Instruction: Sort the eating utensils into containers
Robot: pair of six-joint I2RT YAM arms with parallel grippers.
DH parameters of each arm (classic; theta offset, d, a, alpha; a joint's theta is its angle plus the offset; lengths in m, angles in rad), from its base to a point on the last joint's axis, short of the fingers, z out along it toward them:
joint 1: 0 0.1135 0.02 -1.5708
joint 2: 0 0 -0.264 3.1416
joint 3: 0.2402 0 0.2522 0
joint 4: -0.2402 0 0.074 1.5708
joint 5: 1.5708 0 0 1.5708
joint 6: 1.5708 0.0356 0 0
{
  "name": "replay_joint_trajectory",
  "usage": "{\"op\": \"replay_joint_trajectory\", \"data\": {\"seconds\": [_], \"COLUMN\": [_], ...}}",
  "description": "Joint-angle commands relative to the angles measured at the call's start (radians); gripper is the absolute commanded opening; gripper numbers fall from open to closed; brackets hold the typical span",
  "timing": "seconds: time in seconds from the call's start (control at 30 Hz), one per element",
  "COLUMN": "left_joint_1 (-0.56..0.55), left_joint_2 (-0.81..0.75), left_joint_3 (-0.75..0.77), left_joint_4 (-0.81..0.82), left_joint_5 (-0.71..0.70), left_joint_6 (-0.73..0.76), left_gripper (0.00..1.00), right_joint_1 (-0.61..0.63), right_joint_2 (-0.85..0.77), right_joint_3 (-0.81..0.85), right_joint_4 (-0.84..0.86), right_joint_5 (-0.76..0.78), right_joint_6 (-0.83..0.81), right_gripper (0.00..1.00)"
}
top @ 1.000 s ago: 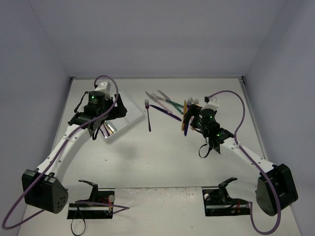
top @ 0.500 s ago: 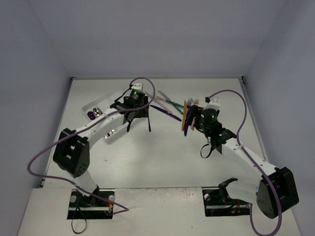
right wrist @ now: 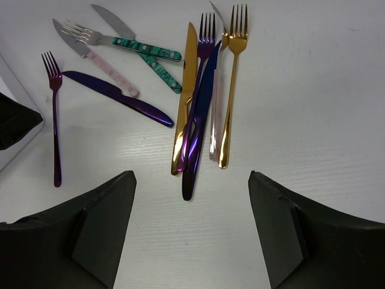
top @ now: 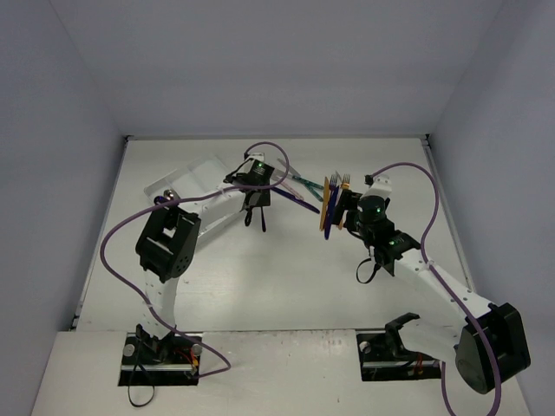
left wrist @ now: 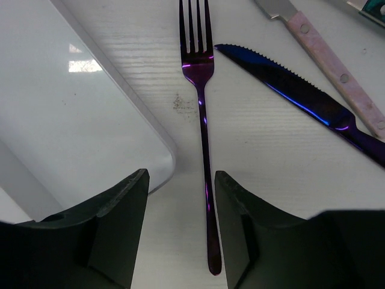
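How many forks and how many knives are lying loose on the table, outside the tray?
Forks: 4
Knives: 5
Pinkish piece, kind unclear: 1
Total: 10

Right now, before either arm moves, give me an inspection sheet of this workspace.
Surface: white table, small scuff beside the fork.
Job's things: slim purple metal fork flat beside white plastic cutlery tray; dark blue serrated knife, pink-handled knife, teal-handled pair loose; gold, purple and blue bunch further right.
Clutter: nothing seen.
Tools: left tool open, straddling the fork's handle, not yet clamped; right tool open, empty, over the bunch.
Cables: purple cables loop off both arms.
Surroundings: plain pale walls on three sides.
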Motion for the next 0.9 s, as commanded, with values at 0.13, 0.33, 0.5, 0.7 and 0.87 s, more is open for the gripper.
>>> {"op": "replay_joint_trajectory", "data": {"seconds": [0.13, 0.33, 0.5, 0.7, 0.87], "left_joint_1": [-0.063, -0.075, -0.07, -0.06, -0.041], "left_joint_2": [-0.076, -0.023, 0.05, 0.119, 0.137], "left_joint_3": [0.01, 0.059, 0.12, 0.205, 0.211], "left_joint_4": [0.143, 0.126, 0.069, -0.012, -0.031], "left_joint_5": [-0.162, -0.179, -0.141, -0.117, -0.097], "left_joint_6": [-0.016, -0.018, -0.039, -0.045, -0.06], "left_gripper": [0.44, 0.44, 0.43, 0.42, 0.42], "right_joint_1": [-0.009, -0.021, -0.029, -0.036, -0.039], "right_joint_2": [0.014, 0.017, 0.01, 0.0, -0.004], "right_joint_3": [0.008, 0.007, 0.001, -0.011, -0.016], "right_joint_4": [0.038, 0.038, 0.037, 0.036, 0.038], "right_joint_5": [0.008, 0.008, 0.001, -0.006, -0.01], "right_joint_6": [0.006, -0.001, -0.001, 0.003, 0.006], "right_gripper": [0.73, 0.73, 0.73, 0.73, 0.73]}}
